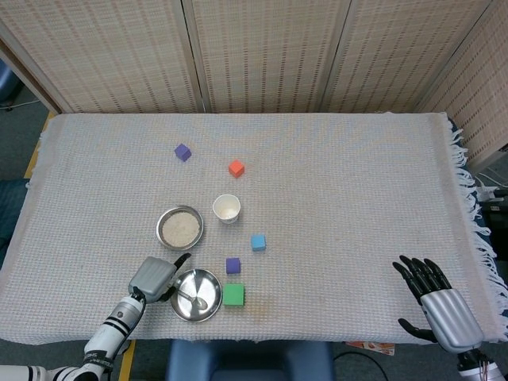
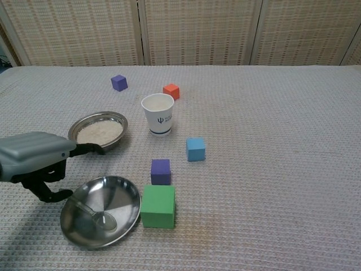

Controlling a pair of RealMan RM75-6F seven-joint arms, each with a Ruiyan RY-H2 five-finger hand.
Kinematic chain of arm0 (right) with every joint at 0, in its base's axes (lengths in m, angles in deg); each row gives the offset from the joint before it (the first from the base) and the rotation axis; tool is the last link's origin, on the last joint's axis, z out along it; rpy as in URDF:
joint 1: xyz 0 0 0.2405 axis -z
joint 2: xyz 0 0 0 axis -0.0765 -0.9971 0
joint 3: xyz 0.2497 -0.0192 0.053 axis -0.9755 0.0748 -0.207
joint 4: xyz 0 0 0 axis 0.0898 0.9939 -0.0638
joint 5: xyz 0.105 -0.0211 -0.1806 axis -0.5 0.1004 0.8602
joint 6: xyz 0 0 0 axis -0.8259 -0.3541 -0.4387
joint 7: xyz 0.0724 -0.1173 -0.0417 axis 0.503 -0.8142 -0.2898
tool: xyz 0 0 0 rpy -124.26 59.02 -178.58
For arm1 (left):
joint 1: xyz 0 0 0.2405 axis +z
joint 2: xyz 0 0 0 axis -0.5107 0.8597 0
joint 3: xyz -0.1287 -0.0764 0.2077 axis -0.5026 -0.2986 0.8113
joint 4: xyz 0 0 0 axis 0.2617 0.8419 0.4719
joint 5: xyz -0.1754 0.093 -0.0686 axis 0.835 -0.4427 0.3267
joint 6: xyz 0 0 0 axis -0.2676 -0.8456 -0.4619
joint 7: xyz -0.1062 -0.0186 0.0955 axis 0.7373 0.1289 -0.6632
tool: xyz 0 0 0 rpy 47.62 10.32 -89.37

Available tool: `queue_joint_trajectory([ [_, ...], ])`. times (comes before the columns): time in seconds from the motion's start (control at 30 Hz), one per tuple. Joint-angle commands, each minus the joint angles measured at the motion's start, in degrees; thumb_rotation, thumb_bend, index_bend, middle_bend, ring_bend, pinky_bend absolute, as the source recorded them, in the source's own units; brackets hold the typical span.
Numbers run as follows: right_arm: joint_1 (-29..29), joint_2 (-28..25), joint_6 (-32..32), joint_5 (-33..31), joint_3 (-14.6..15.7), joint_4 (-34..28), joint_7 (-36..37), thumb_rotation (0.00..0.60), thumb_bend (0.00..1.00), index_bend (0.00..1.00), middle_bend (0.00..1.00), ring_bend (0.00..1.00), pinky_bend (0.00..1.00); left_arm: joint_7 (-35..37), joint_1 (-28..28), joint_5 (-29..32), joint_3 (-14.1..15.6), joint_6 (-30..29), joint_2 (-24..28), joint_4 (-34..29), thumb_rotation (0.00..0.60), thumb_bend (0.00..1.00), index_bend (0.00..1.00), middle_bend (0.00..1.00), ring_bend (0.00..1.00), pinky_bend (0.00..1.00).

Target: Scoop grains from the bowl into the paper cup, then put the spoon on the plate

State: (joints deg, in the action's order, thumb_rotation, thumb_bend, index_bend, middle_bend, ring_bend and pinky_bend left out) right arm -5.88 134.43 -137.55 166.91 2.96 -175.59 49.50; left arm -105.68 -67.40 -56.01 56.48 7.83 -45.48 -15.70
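Note:
The metal spoon [image 2: 101,219] [image 1: 196,302] lies inside the round steel plate [image 2: 115,193] [image 1: 213,284] near the table's front edge. My left hand [image 2: 35,162] [image 1: 155,277] hovers just left of the plate, fingers apart and holding nothing. The steel bowl of grains [image 2: 98,131] [image 1: 180,228] sits behind the plate. The white paper cup [image 2: 158,113] [image 1: 226,208] stands upright to the right of the bowl. My right hand [image 1: 435,297] hovers far off at the front right corner, fingers spread and empty; the chest view does not show it.
A green block [image 2: 158,206] touches the plate's right side, with a purple block [image 2: 161,171] just behind it. A blue block [image 2: 196,149] lies right of the cup. An orange block [image 2: 171,90] and another purple block [image 2: 118,82] sit further back.

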Motion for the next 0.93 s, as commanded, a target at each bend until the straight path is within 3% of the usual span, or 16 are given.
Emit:
queue_joint_trajectory([
  [0.03,-0.09,-0.12,0.1,0.17,0.1,-0.06,0.24,0.6,0.08,0.0,0.0,0.0,0.0,0.38,0.39,-1.04,0.14,-0.78,0.91,-0.69,0.6,0.37,0.06,1.0,1.0,1.0],
  [0.17,-0.06,-0.24,-0.2,0.46,0.12,0.09,0.64,0.6,0.08,0.0,0.0,0.0,0.0,4.52,2.34,-5.79,0.11,-3.7,3.58,-2.68,0.6,0.37,0.04,1.0,1.0,1.0],
  [0.27,0.14,-0.28,-0.82,0.62,0.04,0.22,0.84,0.6,0.08,0.0,0.0,0.0,0.0,13.51,5.73,-13.25,0.6,-7.83,7.13,-3.36,0.6,0.37,0.02,0.99,0.98,1.0],
  [0.3,0.19,-0.28,-0.97,0.63,0.0,0.27,0.82,0.6,0.08,0.0,0.0,0.0,0.0,17.23,7.04,-16.02,1.14,-9.31,8.36,-3.25,0.6,0.37,0.01,0.95,0.92,0.96],
  [0.37,0.27,-0.21,-1.14,0.53,-0.1,0.37,0.73,0.6,0.08,0.0,0.0,0.0,0.0,25.98,10.03,-21.93,2.93,-12.51,11.36,-2.03,0.6,0.37,0.0,0.78,0.72,0.82],
  [0.4,0.29,-0.16,-1.17,0.46,-0.16,0.4,0.6,0.6,0.08,0.0,0.0,0.0,0.0,29.37,11.33,-24.14,3.87,-13.94,12.58,-1.09,0.6,0.37,0.0,0.6,0.53,0.66],
  [0.5,0.34,-0.02,-1.2,0.29,-0.27,0.41,0.26,0.6,0.08,0.0,0.0,0.0,0.0,37.66,16.85,-29.41,6.12,-21.36,14.39,5.12,0.6,0.36,0.0,0.21,0.17,0.41],
  [0.57,0.5,-0.06,-1.55,0.27,-0.33,0.36,0.23,0.6,0.08,0.0,0.0,0.0,0.0,42.29,21.32,-30.19,6.5,-27.09,13.65,10.76,0.6,0.34,0.0,0.05,0.03,0.3],
  [0.7,0.78,0.22,-2.32,0.61,-0.52,0.55,-0.24,0.6,0.08,0.0,0.0,0.0,0.0,49.61,25.57,-31.75,6.53,-32.66,13.94,16.08,0.6,0.33,0.0,0.0,0.0,0.19],
  [0.93,2.02,0.77,-4.03,1.02,-0.41,-0.15,-2.38,0.6,0.08,0.0,0.0,0.0,0.0,53.69,28.36,-34.66,5.81,-36.93,14.93,17.7,0.6,0.33,0.0,0.0,0.0,0.17],
])
